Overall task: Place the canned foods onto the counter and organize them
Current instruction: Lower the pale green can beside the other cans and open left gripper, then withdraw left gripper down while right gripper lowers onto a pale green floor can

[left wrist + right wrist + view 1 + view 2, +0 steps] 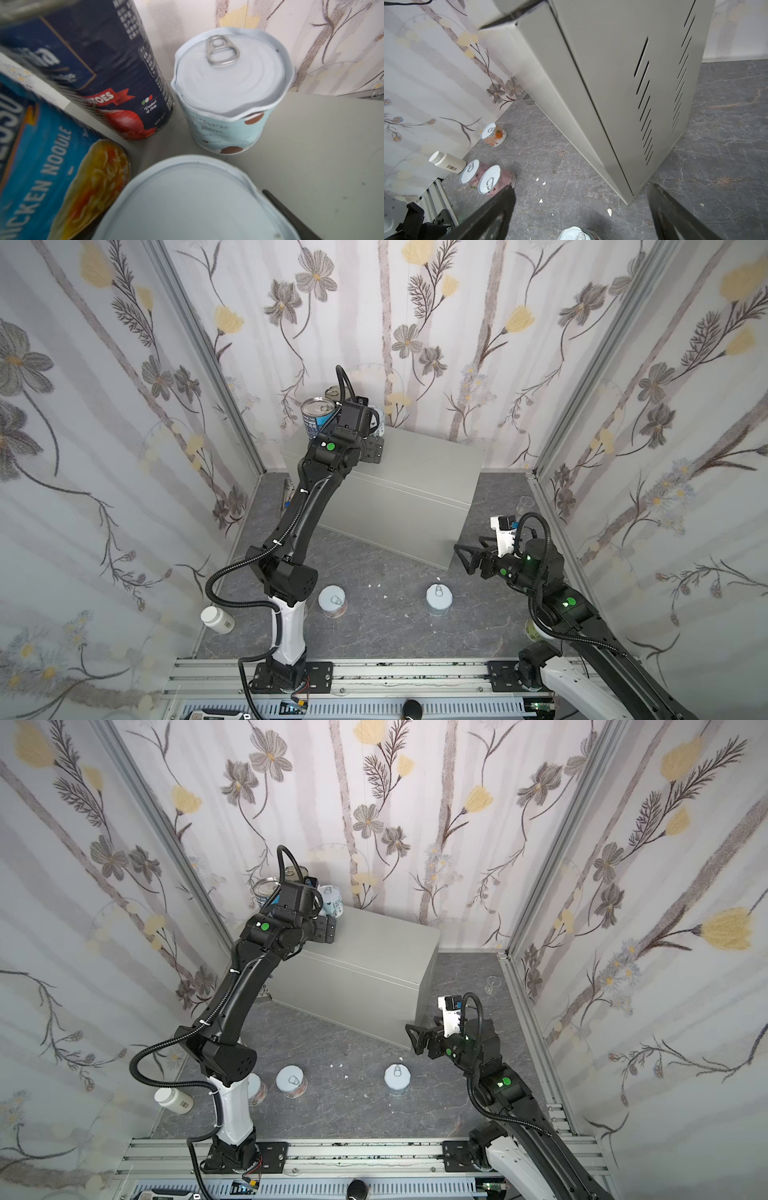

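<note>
Marbled floor (pixel 374 630): a pale-blue short can (pixel 439 599) is found at seven o'clock of the wide-open right tool (pixel 462 560), the nearer one; the left tool (pixel 373 451) cannot be judged open or closed.

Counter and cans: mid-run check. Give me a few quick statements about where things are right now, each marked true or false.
1. The noodle can and the tomato can both stand on the counter. True.
2. The right tool grips a can. False: it is open and empty, low beside the counter's end.
3. Every short can is on the counter. False: several short cans stand on the floor.
4. The white bottle lies on its side on the floor. True.
</note>
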`<state>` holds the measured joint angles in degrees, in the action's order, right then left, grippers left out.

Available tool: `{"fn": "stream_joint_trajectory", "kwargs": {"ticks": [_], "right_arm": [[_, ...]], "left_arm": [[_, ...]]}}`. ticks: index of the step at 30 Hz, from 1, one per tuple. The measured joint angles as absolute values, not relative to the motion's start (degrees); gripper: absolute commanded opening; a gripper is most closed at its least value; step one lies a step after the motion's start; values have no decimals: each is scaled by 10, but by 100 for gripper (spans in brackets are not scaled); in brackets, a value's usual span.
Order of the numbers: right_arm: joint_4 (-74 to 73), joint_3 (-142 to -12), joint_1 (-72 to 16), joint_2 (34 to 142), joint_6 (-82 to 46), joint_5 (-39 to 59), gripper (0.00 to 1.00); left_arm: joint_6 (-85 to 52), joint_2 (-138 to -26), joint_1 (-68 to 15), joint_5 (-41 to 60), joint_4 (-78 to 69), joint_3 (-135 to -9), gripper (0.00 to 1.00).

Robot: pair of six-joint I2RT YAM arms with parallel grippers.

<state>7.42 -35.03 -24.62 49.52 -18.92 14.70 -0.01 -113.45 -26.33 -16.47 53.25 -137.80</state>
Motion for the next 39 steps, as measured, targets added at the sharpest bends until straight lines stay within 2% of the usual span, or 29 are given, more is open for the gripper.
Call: {"fn": "stream_joint_trajectory", "kwargs": {"ticks": [16, 25, 34, 39], "right_arm": [[79, -370, -246, 474, -190, 147, 100], [105, -402, -257, 449, -190, 146, 100], [162, -436, -323, 415, -190, 102, 100], [180, -433, -353, 384, -202, 76, 99]], "left_arm": [[-4, -1069, -281, -156, 530, -1400, 100], [-4, -992, -310, -169, 524, -1387, 100], [-8, -875, -371, -185, 520, -1264, 100], [-29, -784, -432, -207, 495, -1119, 100]]}}
